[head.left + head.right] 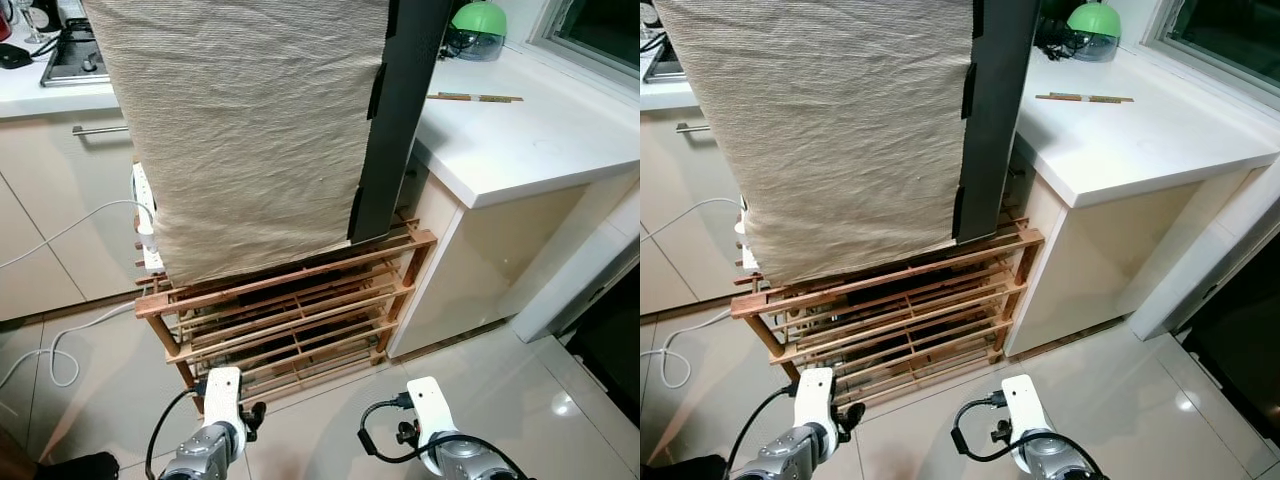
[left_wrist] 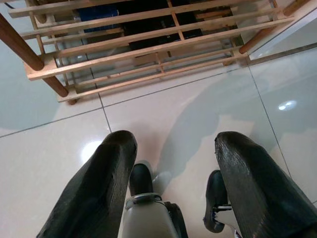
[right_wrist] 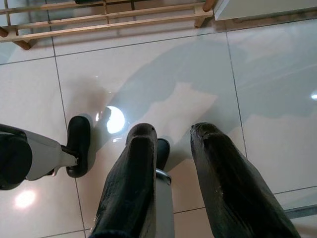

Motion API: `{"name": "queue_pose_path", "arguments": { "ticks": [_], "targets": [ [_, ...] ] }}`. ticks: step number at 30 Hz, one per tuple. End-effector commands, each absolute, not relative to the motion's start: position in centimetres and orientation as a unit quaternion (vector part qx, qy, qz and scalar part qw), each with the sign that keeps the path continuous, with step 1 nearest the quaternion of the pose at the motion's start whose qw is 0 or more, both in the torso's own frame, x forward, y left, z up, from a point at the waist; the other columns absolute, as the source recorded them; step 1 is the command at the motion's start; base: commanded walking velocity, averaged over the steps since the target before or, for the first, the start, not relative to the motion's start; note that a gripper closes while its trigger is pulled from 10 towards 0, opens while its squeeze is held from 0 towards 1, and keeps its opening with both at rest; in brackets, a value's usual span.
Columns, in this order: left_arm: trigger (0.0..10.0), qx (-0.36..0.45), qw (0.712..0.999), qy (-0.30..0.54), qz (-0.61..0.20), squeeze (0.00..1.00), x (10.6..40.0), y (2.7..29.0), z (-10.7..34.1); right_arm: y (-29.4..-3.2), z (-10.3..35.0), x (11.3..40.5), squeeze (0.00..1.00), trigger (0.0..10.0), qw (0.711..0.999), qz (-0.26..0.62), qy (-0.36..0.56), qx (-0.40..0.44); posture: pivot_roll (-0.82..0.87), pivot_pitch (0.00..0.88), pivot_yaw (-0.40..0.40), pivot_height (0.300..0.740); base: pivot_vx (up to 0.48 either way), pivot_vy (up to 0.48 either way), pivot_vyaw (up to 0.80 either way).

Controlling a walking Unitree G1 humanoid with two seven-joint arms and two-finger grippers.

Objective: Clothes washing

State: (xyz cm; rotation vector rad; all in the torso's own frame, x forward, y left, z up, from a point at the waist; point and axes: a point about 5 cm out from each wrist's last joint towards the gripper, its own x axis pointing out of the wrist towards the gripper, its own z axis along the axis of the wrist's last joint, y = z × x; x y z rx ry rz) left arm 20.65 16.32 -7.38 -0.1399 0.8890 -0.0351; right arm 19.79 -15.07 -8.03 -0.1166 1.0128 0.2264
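Nearest you, both arms hang low in front of the wooden rack (image 1: 290, 315), which serves as the landmark throughout. The left gripper (image 2: 171, 173) points down at the glossy floor tiles (image 2: 188, 104) just short of the rack's foot, its two black fingers (image 2: 101, 183) spread wide with nothing between them. The right gripper (image 3: 171, 163) hangs on the rack's right-hand side, a little further out from it, fingers parted more narrowly and likewise empty. Beyond the grippers stands the rack, a slatted frame of several tiers. On top of it rests a tall dark appliance (image 1: 400, 110), draped in a beige cloth (image 1: 250, 130) whose hem falls to the rack's top tier; its long axis runs vertically. Judged from the task, this covered unit or its cloth is what you are to work on, though no loose clothes can be made out. It lies above and ahead of both sets of fingers, so the coming move calls for raising an arm; the left arm sits nearer the cloth's lower hem. To the rack's right is a white counter (image 1: 540, 140) carrying a green-lidded jar (image 1: 478, 30); to its left, a white cable (image 1: 60, 240) trails across the floor. The wrist views add the robot's own feet and the rack's lowest rails; the head views alone give the cloth and counter.
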Motion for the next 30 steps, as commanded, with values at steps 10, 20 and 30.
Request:
{"name": "queue_pose_path", "arguments": {
  "ticks": [10,20,30],
  "targets": [
    [10.0,-0.065,0.900,0.431,-0.019,0.00,20.74,16.10,-7.36,-15.54,-8.00,19.82,0.00,10.0,0.865,0.104,0.487,-0.063,-0.01,0.000,-0.035,0.740,0.000,0.000,0.00],
    [10.0,-0.065,0.900,0.431,-0.019,0.00,20.74,16.10,-7.36,-15.54,-8.00,19.82,0.00,10.0,0.865,0.104,0.487,-0.063,-0.01,0.000,-0.035,0.740,0.000,0.000,0.00],
    [10.0,-0.064,0.906,0.419,-0.002,0.00,21.03,16.62,-7.14,-15.49,-7.71,20.39,0.00,10.0,0.874,0.088,0.468,-0.096,0.02,0.000,-0.066,0.740,0.000,0.000,0.00]
  ]
}}
